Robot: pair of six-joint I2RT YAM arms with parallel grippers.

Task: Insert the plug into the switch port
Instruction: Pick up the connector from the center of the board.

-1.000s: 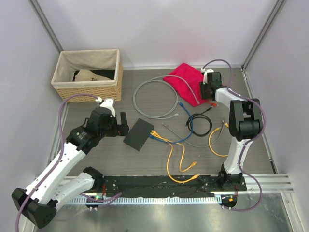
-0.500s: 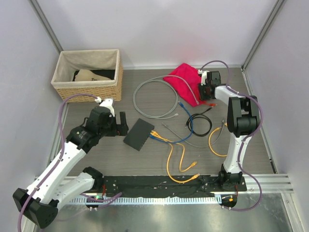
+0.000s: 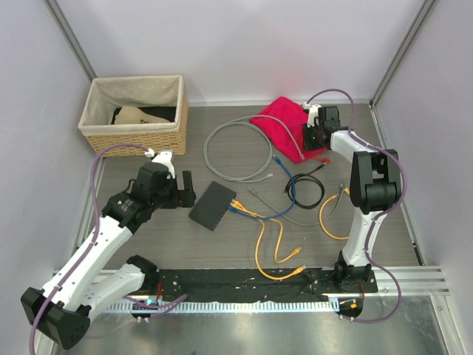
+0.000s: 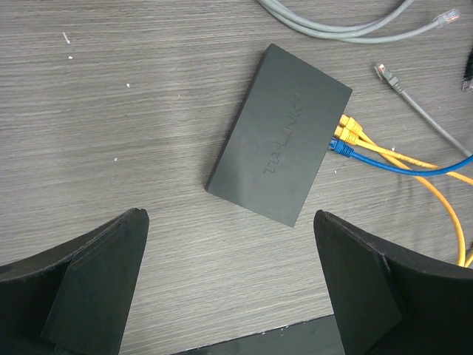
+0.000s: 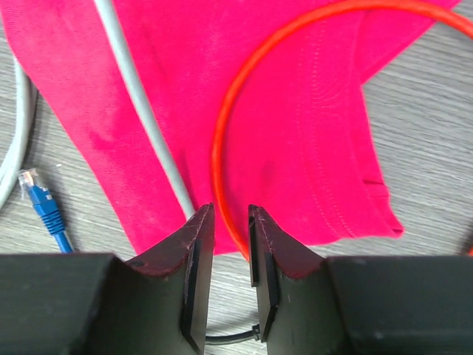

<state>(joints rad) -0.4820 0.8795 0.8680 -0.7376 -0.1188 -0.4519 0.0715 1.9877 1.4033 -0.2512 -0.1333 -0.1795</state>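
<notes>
Switch (image 4: 279, 163) lies flat mid-worktop (image 3: 192, 244), three plugs (image 4: 347, 133) seated in its ports. Left tool (image 4: 228, 222) hangs fully open and empty beside it, likely to steady it. Right tool (image 5: 230, 211), near the far right corner, narrowly straddles an orange cable (image 5: 216, 148); whether it grips cannot be told.

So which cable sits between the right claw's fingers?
The orange one looping over the red cloth; the grey cable passes outside the right claw.
</notes>
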